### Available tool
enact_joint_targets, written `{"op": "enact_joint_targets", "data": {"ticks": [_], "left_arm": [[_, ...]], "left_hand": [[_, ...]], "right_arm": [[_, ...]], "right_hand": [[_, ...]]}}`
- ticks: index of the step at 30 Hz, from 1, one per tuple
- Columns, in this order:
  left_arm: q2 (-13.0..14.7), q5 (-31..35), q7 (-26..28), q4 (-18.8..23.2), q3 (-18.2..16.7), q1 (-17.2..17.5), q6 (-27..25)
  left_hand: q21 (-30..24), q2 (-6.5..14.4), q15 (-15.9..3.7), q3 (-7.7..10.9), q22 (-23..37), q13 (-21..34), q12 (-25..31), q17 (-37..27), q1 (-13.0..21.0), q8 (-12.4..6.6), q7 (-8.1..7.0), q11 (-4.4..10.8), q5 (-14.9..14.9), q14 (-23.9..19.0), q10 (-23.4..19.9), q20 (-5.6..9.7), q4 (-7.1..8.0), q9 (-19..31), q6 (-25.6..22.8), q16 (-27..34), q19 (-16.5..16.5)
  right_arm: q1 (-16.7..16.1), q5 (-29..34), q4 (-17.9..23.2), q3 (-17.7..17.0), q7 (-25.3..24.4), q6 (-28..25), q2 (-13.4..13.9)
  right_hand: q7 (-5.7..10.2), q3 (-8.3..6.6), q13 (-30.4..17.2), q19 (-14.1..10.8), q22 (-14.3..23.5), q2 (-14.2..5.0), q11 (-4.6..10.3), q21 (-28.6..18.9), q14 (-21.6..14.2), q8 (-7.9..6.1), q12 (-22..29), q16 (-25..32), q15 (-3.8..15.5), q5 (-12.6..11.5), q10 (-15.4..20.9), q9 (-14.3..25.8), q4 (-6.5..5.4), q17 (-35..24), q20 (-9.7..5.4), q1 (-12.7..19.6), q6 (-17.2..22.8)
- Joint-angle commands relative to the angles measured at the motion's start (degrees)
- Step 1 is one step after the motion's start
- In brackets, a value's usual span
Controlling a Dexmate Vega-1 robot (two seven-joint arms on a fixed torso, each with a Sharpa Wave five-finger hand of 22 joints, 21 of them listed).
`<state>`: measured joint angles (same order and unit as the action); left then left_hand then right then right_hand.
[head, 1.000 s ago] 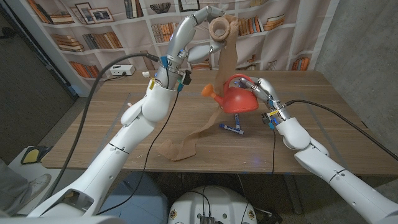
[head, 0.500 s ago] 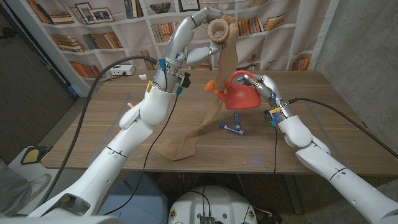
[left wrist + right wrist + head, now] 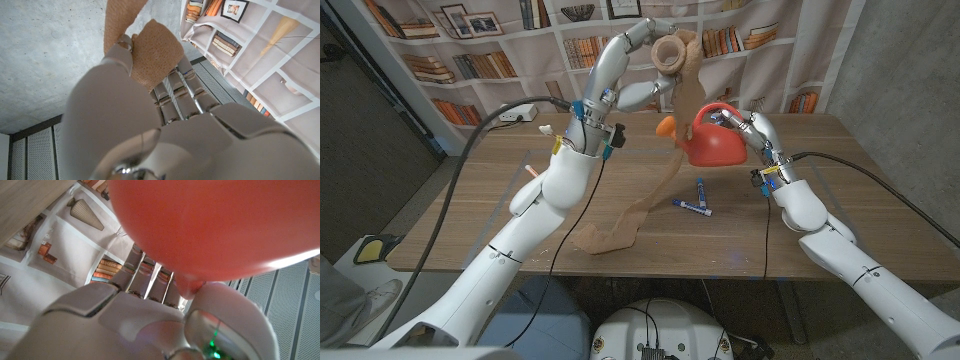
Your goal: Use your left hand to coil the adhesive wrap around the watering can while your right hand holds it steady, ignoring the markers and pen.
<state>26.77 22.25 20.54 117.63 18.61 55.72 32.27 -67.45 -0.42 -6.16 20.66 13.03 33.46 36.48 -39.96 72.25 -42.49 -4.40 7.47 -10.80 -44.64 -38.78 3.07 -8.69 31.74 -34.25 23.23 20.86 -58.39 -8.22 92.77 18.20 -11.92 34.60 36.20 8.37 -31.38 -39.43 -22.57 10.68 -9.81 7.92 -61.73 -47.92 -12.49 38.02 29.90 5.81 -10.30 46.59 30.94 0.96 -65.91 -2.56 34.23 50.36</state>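
Left robot hand point(image 3: 655, 92) is raised high over the far side of the counter point(image 3: 500, 210), fingers closed on the roll of tan adhesive wrap point(image 3: 671, 50); left wrist view confirms the grip, roll point(image 3: 155, 52) pinched against the fingers point(image 3: 175, 92) with a strip running off past the thumb. Loose tail of the wrap hangs from the roll, passes just beside the spout side of the can, drops to the counter and ends in a crumpled heap point(image 3: 605, 238) near the front edge. Red watering can point(image 3: 717, 143) is lifted off the counter, tilted, orange spout tip point(image 3: 665, 126) pointing toward the left arm. Right robot hand point(image 3: 757, 132) is clamped on the can at the side away from the spout, by the handle; right wrist view shows the can's red body point(image 3: 215, 225) pressed right against the hand point(image 3: 150, 315), fingers point(image 3: 150, 280) wrapped behind it. Cannot tell from the frames whether any wrap is actually stuck on the can body. Two blue markers lie on the counter below the can: one point(image 3: 700, 188) nearer the can, one point(image 3: 692, 207) just in front of it, tips close together. Thin pink pen point(image 3: 532, 170) sits on the counter by the left forearm, well apart from the can
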Motion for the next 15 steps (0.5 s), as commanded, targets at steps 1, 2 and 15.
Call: {"op": "enact_joint_targets", "data": {"ticks": [1,2,15], "left_arm": [[1.09,-3.22,-1.24,2.22,-0.07,3.4,-1.34],[1.15,-3.35,-1.25,2.34,-0.05,3.68,-1.36],[2.86,-6.77,-1.02,4.29,-1.68,9.42,-2.26]], "left_hand": [[-0.58,10.21,-6.5,-0.3,-0.06,0.14,0.44,-0.28,9.93,-0.47,-0.16,-0.26,-0.24,-7.15,-0.25,-0.06,-0.03,0.09,-0.33,0.33,-0.19],[-0.61,10.21,-6.49,-0.3,-0.09,0.12,0.46,-0.29,9.93,-0.46,-0.16,-0.16,-0.24,-7.14,-0.31,-0.08,-0.03,0.08,-0.32,0.33,-0.2],[-1.15,10.21,-6.44,-0.35,-0.71,0.21,0.48,-0.36,9.94,-0.51,-0.16,-0.25,-0.26,-7.13,-0.13,-0.06,-0.03,0.09,-0.31,0.24,-0.51]], "right_arm": [[-0.29,-0.78,0.37,-2.01,-1.13,0.72,-0.41],[-0.29,-0.84,0.43,-2.12,-1.28,0.64,-0.49],[0.08,-4.28,0.41,-3.97,-0.68,1.61,-1.22]], "right_hand": [[-0.09,-0.43,-0.24,0.29,0.02,-0.32,-0.04,-0.44,-0.17,-0.02,0.39,-0.05,6.96,-0.18,0.42,0.28,0.22,-0.06,-3.56,0.03,0.22],[-0.14,-0.45,-0.3,0.28,0.02,-0.33,-0.05,-0.45,-0.18,-0.03,0.41,-0.04,6.98,-0.19,0.38,0.27,0.23,-0.07,-3.58,0.05,0.26],[-0.11,-0.55,-0.39,0.38,0.0,-0.22,0.06,-0.51,-0.02,0.03,0.43,-0.11,6.94,-0.19,0.41,0.23,0.21,-0.23,-3.58,-0.02,0.25]]}}
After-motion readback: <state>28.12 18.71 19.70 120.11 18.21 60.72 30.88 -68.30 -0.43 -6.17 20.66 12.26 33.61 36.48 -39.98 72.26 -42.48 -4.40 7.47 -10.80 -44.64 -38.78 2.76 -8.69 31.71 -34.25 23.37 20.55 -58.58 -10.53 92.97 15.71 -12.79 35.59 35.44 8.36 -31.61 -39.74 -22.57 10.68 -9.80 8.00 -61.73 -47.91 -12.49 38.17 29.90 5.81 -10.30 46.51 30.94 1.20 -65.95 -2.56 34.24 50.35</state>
